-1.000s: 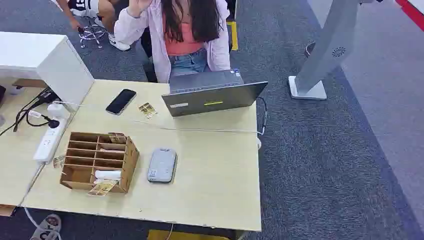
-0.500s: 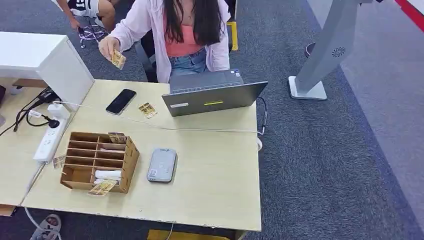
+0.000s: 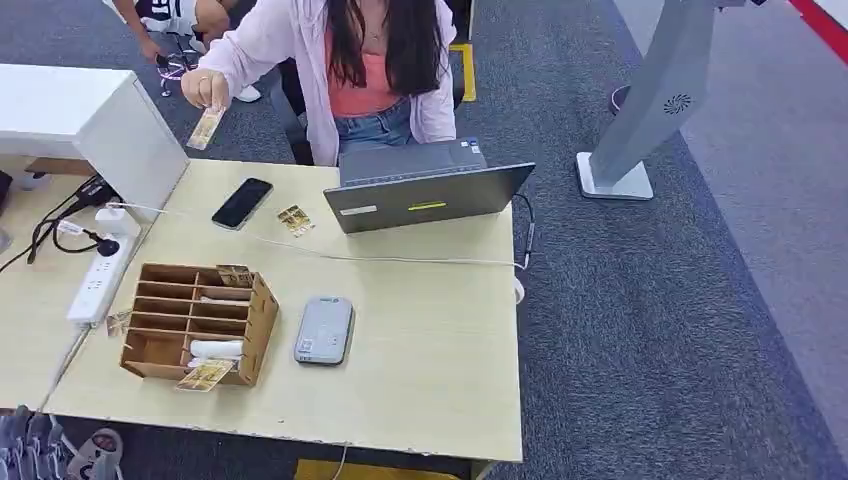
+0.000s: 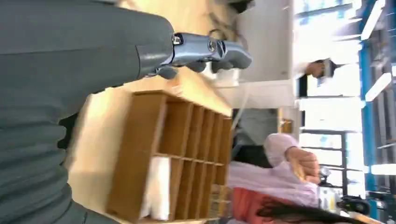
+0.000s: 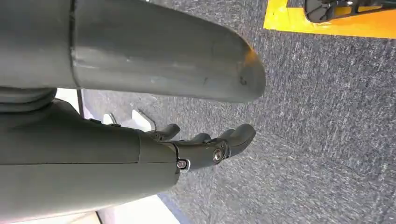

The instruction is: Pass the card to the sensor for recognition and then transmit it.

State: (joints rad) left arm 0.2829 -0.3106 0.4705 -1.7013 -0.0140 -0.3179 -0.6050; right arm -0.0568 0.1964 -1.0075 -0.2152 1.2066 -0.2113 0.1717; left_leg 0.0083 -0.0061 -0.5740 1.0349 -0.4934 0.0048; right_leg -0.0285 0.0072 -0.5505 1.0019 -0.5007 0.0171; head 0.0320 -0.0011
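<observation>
A person across the table pinches a golden card (image 3: 205, 127) in one hand (image 3: 204, 88), held out above the table's far left corner. The grey sensor (image 3: 324, 330) lies flat on the table (image 3: 430, 370), just right of a wooden organizer (image 3: 195, 322). Cards stick out of the organizer at its front (image 3: 205, 375) and at its back (image 3: 235, 275). Another card (image 3: 294, 220) lies near the phone. My left hand (image 3: 30, 442) rises at the table's near left corner, empty, with fingers (image 4: 205, 51) apart near the organizer (image 4: 173, 154). My right hand (image 5: 205, 147) hangs over carpet, empty, fingers loosely apart.
A black phone (image 3: 242, 202) and an open laptop (image 3: 425, 185) sit at the far side. A white power strip (image 3: 98, 280) with cables lies left, beside a white box (image 3: 130, 140). A thin cable crosses the table. A grey stand (image 3: 640, 110) rises on the carpet at right.
The person brought a hand down from head height with a card and now holds it out lower and further left. My left hand has come up into the head view's bottom left corner.
</observation>
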